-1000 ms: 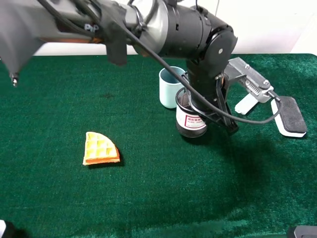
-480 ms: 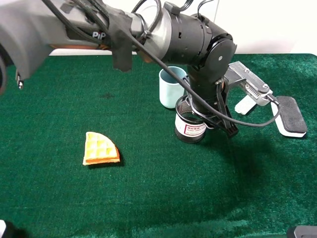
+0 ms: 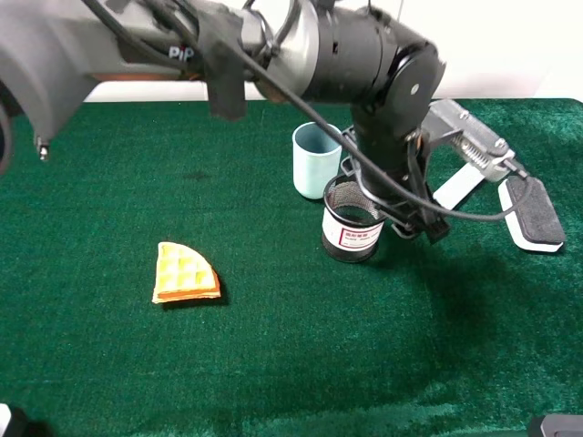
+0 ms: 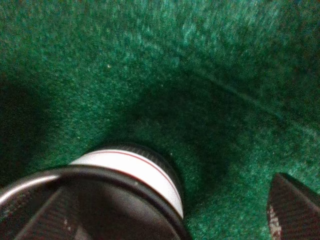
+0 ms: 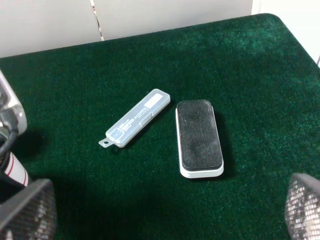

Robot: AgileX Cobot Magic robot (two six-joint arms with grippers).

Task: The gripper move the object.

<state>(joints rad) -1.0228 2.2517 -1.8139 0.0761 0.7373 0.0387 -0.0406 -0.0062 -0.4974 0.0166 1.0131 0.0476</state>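
Observation:
The black wire-mesh pen cup (image 3: 352, 229) with a white, red-printed label stands upright on the green cloth, just in front of the light-blue cup. The left arm reaches across from the upper left, and its gripper (image 3: 403, 218) hangs at the cup's right side. In the left wrist view the cup's rim and label (image 4: 135, 172) lie low in the picture. The left gripper (image 4: 170, 212) is open. One finger (image 4: 47, 220) sits at the cup's mouth, the other finger (image 4: 295, 212) is well clear of its wall. The right gripper (image 5: 165, 212) is open and empty.
A plain light-blue plastic cup (image 3: 314, 160) stands right behind the mesh cup. A waffle wedge (image 3: 185, 273) lies to the left. A clear plastic case (image 5: 135, 117) and a black-and-white pad (image 5: 199, 138) lie at the right; the pad also shows from above (image 3: 531, 215).
The left arm has risen and swung slightly right. The mesh cup, earlier tucked under the gripper, now stands lower on the cloth with its mouth showing.

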